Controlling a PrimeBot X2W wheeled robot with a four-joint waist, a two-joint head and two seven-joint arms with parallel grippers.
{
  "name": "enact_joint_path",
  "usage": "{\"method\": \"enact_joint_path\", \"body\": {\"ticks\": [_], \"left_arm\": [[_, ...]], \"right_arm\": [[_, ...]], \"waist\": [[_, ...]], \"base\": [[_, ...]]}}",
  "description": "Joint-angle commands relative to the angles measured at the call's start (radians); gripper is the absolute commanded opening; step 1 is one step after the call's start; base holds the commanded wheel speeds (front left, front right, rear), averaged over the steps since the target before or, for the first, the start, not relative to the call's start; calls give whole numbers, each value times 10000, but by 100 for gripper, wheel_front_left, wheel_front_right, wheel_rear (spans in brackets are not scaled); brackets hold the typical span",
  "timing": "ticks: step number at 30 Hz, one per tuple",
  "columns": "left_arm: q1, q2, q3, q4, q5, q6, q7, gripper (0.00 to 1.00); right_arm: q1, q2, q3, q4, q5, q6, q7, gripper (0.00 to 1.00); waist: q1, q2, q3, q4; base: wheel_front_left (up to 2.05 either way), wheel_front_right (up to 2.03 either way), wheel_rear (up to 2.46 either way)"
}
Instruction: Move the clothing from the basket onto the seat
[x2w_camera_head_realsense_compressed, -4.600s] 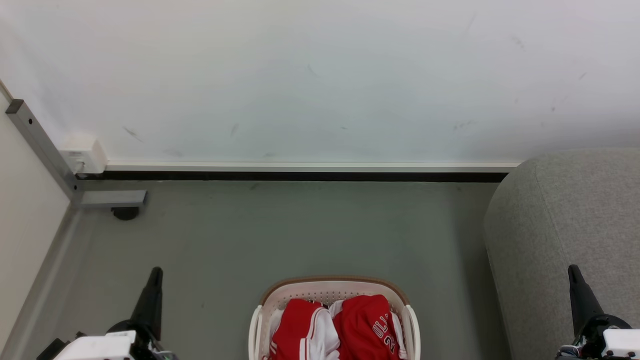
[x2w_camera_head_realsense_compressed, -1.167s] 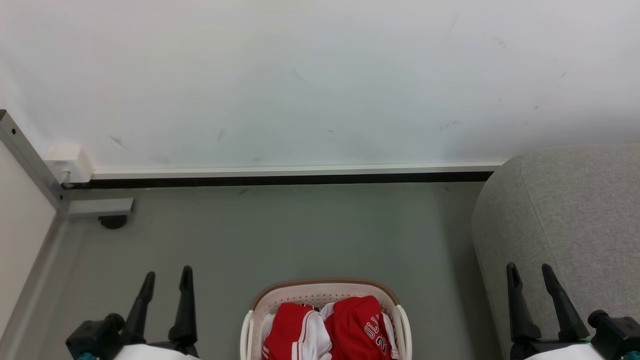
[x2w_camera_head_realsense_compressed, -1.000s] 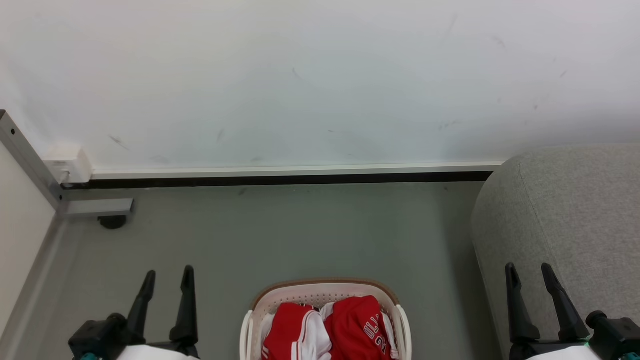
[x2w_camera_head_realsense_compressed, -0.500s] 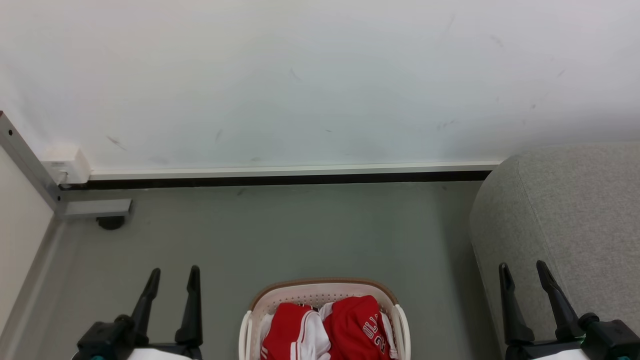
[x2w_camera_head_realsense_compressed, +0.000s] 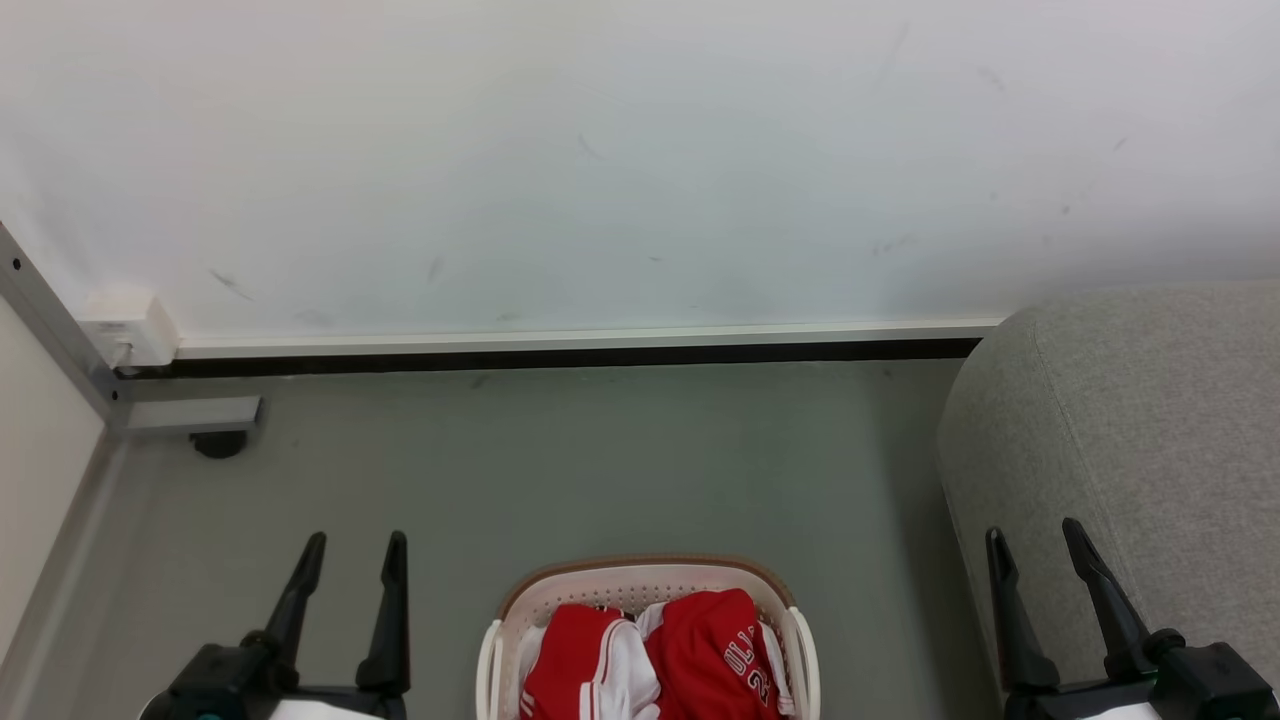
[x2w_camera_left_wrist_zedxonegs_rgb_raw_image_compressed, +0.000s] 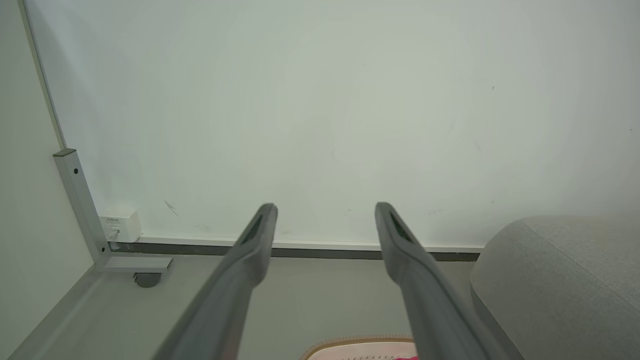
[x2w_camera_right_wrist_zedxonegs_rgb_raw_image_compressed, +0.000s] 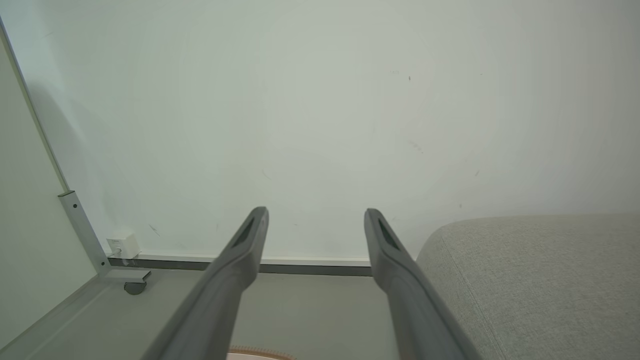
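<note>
Nothing grasped yet: my left gripper (x2w_camera_head_realsense_compressed: 355, 545) and right gripper (x2w_camera_head_realsense_compressed: 1032, 535) gape empty. Next, I reach down into the near basket (x2w_camera_head_realsense_compressed: 640, 572) for the clothing (x2w_camera_head_realsense_compressed: 700, 650).

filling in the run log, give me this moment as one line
stage: pre-grasp | left gripper: open, empty | right gripper: open, empty | clothing: in basket | seat: right of basket

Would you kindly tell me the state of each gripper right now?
Left gripper: open, holding nothing.
Right gripper: open, holding nothing.
</note>
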Motion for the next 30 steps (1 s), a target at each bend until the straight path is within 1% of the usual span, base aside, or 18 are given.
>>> {"method": "enact_joint_path", "body": {"ticks": [1,20,25,30], "left_arm": [[14,41,14,1,88,-20,-12,100],[-61,22,-7,61,-123,-74,-10,100],[-113,23,30,1,-165,-82,-10,100],[-280,25,66,35,-140,-86,-10,100]], "right_arm": [[-36,-62,-15,26,51,11,0,100],[-135,-58,112,156,287,11,0,100],[-233,-58,176,85,361,11,0,100],[-363,-55,244,3,462,9,2,100]], "waist": [[-1,-1,-1,1],[-1,-1,-1,-47],[-1,-1,183,-213],[-1,-1,589,-554]], "base": [[0,0,0],[0,0,0],[0,0,0],[0,0,0]]}}
